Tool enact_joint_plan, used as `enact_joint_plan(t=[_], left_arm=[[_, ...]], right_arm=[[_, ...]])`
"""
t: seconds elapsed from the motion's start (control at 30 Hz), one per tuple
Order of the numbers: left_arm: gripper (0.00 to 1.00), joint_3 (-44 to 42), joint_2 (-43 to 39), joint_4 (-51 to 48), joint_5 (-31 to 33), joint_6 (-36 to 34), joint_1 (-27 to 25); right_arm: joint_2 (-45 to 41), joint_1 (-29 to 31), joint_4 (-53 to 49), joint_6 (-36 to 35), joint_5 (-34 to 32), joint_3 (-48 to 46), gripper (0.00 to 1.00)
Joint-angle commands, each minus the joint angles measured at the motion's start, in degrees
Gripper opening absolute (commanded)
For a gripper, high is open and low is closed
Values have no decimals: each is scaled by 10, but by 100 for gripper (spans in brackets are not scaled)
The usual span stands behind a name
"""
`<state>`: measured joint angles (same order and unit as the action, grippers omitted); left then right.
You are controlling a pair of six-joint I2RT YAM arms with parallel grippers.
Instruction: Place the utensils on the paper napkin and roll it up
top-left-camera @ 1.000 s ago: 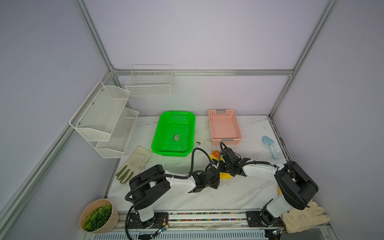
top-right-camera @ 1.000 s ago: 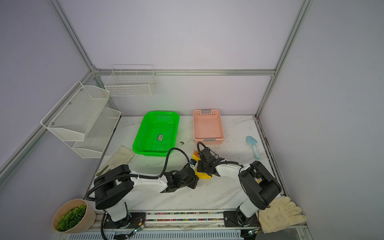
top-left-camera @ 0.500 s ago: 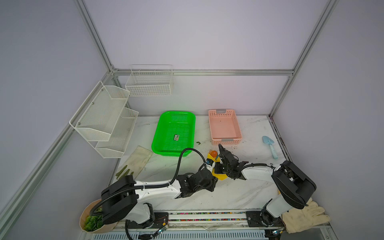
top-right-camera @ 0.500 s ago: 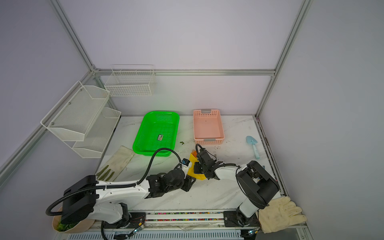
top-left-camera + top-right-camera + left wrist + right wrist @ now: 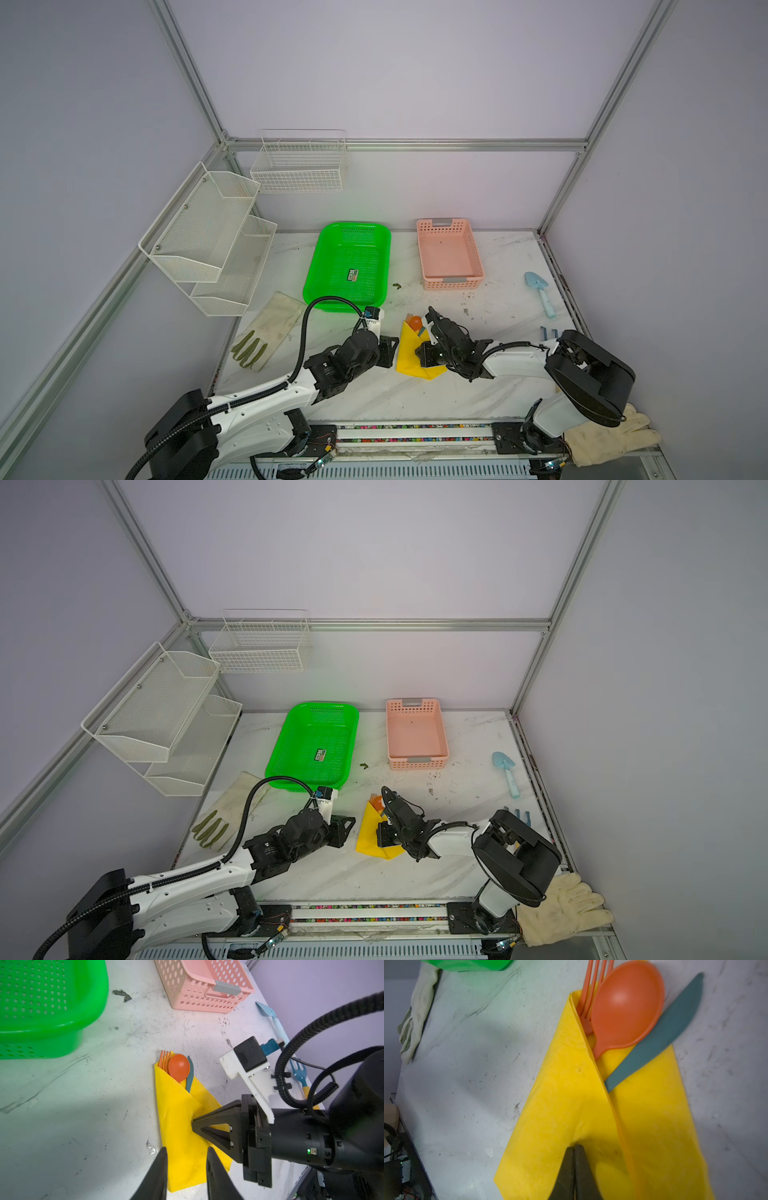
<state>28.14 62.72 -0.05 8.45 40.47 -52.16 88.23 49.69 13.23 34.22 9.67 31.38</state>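
**Left gripper pulls back while napkin fold stays pinned**

Pulled away within the last second, the left gripper (image 5: 186, 1149) has left the spot where it crowded against the right gripper (image 5: 574, 1148) and is still moving at the edge of the paper napkin (image 5: 178, 1109). Its arm, bent upright at the shoulder a second ago, lies stretched low over the marble tabletop (image 5: 83, 1126). More of the napkin (image 5: 406, 351) (image 5: 368, 833) shows in both top views than before.

The left jaws stand spread and grip nothing. One fingertip (image 5: 163, 1155) sits right at the napkin's long edge and its partner is over the yellow, so a strip of paper lies between them. The right jaws are pressed together, their joined tips planted on the folded-over flap, about midway along the bundle and just ahead of the left jaws. Paper puckers at that point; whether any is caught between the tips cannot be told.

The utensils (image 5: 179, 1070) lie inside the fold, handles covered by the flap that the right jaws press, heads poking out of the napkin's far end, well beyond both pairs of jaws. Orange fork (image 5: 591, 985), orange spoon (image 5: 627, 1005) and teal knife (image 5: 660, 1028) sit side by side. The spoon's bowl overlaps the fork's tines, and the knife angles outward across the uncovered half of the sheet.
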Motion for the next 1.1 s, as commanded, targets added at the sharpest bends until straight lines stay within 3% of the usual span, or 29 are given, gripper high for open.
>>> enact_joint_plan(t=[0.0,0.3,0.67,1.07], left_arm=[[31,25,52,22,-51,-34,2],[31,111,176,95,-108,-76,19],[31,162,308,153,-175,-72,32],[29,157,360,163,-174,-72,44]], right_arm=[[-2,7,-125,8,-2,-30,7],[-18,7,-132,19,-9,-42,7],[-15,6,-121,26,-7,-48,6],[-18,7,-142,26,-19,-40,5]])
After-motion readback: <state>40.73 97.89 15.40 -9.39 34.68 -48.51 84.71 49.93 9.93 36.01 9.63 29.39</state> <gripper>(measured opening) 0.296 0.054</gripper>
